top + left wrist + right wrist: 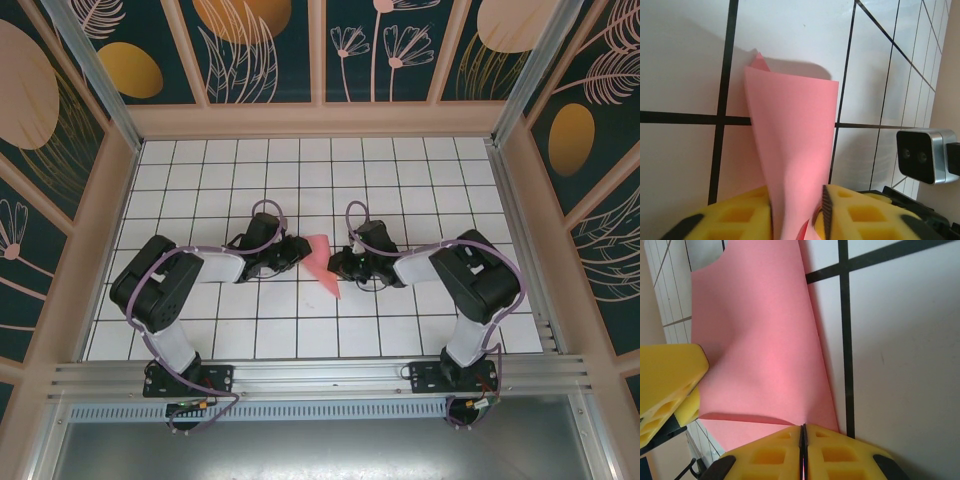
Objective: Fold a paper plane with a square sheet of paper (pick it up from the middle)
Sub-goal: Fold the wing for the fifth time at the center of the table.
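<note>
Midway across the gridded table (420, 330), the salmon-pink paper plane (322, 262) rests, partly curled: the right gripper (802, 435) pinches its edge tight, while the left gripper (797, 200) straddles it, jaws parted.

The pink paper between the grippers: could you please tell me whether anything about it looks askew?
Yes. The pink paper does not lie flat: it bows up in a loose curl between the parted jaws of the left gripper, while the right gripper is pinched shut on its edge.
</note>
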You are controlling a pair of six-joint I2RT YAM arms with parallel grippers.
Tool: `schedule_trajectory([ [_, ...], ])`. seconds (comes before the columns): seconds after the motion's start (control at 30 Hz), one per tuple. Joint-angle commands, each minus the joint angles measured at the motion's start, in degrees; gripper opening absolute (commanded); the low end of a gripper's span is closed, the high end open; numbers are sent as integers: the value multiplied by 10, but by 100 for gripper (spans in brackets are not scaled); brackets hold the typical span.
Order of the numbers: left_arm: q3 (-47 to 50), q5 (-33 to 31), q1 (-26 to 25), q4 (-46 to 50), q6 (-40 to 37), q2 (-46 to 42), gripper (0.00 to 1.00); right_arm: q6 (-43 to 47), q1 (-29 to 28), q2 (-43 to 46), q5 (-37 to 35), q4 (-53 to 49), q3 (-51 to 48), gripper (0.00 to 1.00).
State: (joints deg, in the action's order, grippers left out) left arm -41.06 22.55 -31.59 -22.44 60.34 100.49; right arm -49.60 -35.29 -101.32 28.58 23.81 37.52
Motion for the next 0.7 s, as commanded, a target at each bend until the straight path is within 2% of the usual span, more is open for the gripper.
schedule_trajectory([
  [0.0,-29,14,3,24,-33,13,36,26,10,-19,-13,-16,-16,12],
  [0.13,-54,36,3,30,-51,28,42,35,19,-25,-8,-22,-19,12],
  [0.37,-72,52,21,52,-64,48,41,41,24,-29,-11,-27,-19,13],
  [0.67,-72,68,23,41,-58,50,4,43,26,-6,-11,-25,-11,17],
])
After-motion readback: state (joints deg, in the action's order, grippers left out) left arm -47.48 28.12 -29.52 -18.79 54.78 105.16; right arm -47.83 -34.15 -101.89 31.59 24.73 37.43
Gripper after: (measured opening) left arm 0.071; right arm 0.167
